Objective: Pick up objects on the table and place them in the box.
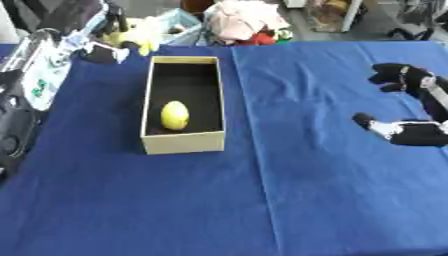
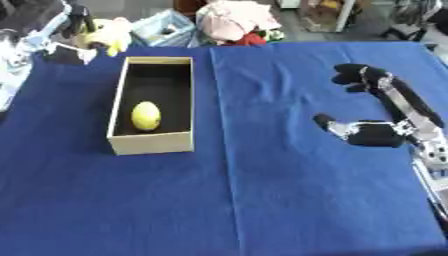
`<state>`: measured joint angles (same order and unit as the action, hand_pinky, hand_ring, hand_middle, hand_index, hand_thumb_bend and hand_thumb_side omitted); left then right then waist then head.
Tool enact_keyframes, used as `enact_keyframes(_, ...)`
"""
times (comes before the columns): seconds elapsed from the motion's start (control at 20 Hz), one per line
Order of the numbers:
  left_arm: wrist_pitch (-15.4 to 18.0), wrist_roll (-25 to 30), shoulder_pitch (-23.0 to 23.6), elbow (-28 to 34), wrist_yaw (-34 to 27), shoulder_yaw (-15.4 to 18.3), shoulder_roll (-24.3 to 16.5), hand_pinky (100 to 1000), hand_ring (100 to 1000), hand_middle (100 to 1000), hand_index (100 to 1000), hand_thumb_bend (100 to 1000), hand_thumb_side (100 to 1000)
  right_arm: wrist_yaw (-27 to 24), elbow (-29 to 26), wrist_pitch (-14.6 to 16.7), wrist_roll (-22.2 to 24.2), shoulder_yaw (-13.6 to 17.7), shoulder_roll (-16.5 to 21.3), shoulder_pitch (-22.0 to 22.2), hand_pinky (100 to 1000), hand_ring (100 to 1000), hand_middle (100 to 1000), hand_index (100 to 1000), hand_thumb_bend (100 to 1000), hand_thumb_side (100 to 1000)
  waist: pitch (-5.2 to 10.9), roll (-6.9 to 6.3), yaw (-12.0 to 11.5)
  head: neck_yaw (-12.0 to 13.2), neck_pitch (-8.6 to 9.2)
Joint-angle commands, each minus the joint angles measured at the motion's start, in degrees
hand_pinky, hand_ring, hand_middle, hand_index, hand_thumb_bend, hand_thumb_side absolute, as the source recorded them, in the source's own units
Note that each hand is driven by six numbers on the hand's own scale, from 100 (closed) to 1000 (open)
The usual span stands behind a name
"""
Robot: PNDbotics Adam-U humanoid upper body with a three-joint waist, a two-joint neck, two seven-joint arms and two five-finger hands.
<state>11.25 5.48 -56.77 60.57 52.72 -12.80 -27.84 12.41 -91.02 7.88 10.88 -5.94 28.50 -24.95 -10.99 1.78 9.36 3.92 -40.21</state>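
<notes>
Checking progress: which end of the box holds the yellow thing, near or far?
The near end: the yellow thing lies by the front wall of the box; the far half is bare.

Setting, as I saw it: a robot lab or workshop. Counter [image 2: 262, 200] draped in blue cloth; behind it, a light-blue basket [image 2: 166, 27], heaped pink fabric [image 2: 236, 20], yellow soft items [image 2: 109, 30], rig hardware [image 1: 39, 65] at my left edge.

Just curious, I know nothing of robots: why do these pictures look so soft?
Left eye view: the yellow egg-shaped object in the beige cardboard box has fuzzy edges. Right eye view: the black right hand is equally blurred; even lighting, no glare.
</notes>
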Motion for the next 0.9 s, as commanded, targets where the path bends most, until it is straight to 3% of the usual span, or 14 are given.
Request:
enact_keyframes(0.05,2.03,1.36,-1.68,1.28,1.37,-1.83,1.60,502,333,317,450,256,100,-0.38,-0.29,0.23,0.44,0.09,0.92,-1.04,802,825,725,887,478,260,1.06,-0.10,0.40,0.43,0.33)
enact_keyframes(0.25,4.19,2.79,-1.07,-0.19,3.31,-3.43,3.62,510,349,335,470,261,100,-0.43,-0.23,0.30,0.51,0.08,0.90,-1.09,801,825,724,887,478,260,0.99,-0.24,0.97,0.55,0.37)
enact_keyframes(0.4,5.70,4.32,-0.12,-1.37,3.98,-4.20,4.10,527,385,375,511,325,100,-0.45,-0.21,0.31,0.44,0.18,0.93,-1.01,801,825,724,887,478,260,0.93,-0.32,1.08,0.39,0.36)
enact_keyframes(0.45,6.13,4.98,0.18,-1.62,3.95,-4.35,4.05,540,420,417,553,420,100,-0.44,-0.20,0.31,0.40,0.24,0.96,-0.97,801,825,724,887,477,260,0.92,-0.33,1.04,0.31,0.33)
enact_keyframes(0.6,7.09,7.18,0.80,-1.59,3.25,-4.63,3.46,571,481,494,641,571,100,-0.42,-0.14,0.30,0.24,0.42,1.03,-0.83,801,824,724,887,476,260,0.91,-0.33,0.80,0.07,0.32)
enact_keyframes(0.65,7.31,7.89,0.99,-1.35,2.84,-4.59,3.16,588,506,527,684,726,120,-0.42,-0.13,0.31,0.20,0.45,1.04,-0.80,801,825,724,887,476,260,0.92,-0.32,0.70,0.03,0.33)
enact_keyframes(0.75,7.44,9.02,1.45,-0.33,1.41,-4.25,2.42,603,523,550,711,794,175,-0.41,-0.13,0.32,0.12,0.55,1.09,-0.73,801,825,724,887,475,261,0.97,-0.26,0.44,-0.13,0.32)
enact_keyframes(0.9,6.47,8.87,2.00,3.43,-2.20,-3.17,0.69,609,519,548,713,822,206,-0.38,-0.16,0.31,-0.05,0.77,1.18,-0.61,800,824,724,887,474,261,1.05,-0.19,-0.09,-0.48,0.38)
